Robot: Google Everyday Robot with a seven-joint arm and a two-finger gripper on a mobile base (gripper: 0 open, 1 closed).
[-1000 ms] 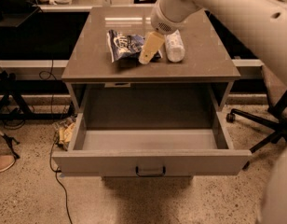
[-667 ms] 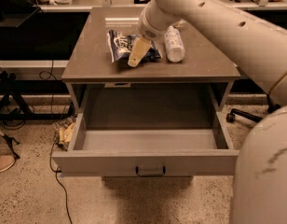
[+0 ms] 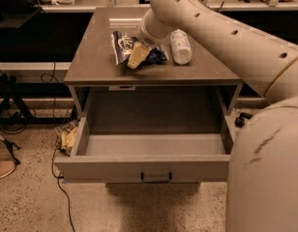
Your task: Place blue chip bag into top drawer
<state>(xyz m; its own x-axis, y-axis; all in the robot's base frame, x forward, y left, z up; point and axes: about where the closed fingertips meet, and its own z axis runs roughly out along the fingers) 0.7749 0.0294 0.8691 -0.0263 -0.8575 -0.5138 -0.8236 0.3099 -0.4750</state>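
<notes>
The blue chip bag (image 3: 124, 46) lies crumpled on the grey-brown table top (image 3: 96, 62), left of centre. My gripper (image 3: 138, 56) reaches down from the upper right and its pale fingers (image 3: 135, 58) rest over the bag's middle. The top drawer (image 3: 154, 144) is pulled out wide below the table top, its inside bare, with a small dark handle (image 3: 156, 178) on its front.
A white plastic bottle (image 3: 181, 46) lies on the table just right of the gripper. My arm crosses the upper right of the view and its bulky body fills the lower right. Cables and a black stand are on the floor at left.
My gripper has moved left across the table top, from beside the bottle onto the chip bag. The bag, bottle and drawer have not moved.
</notes>
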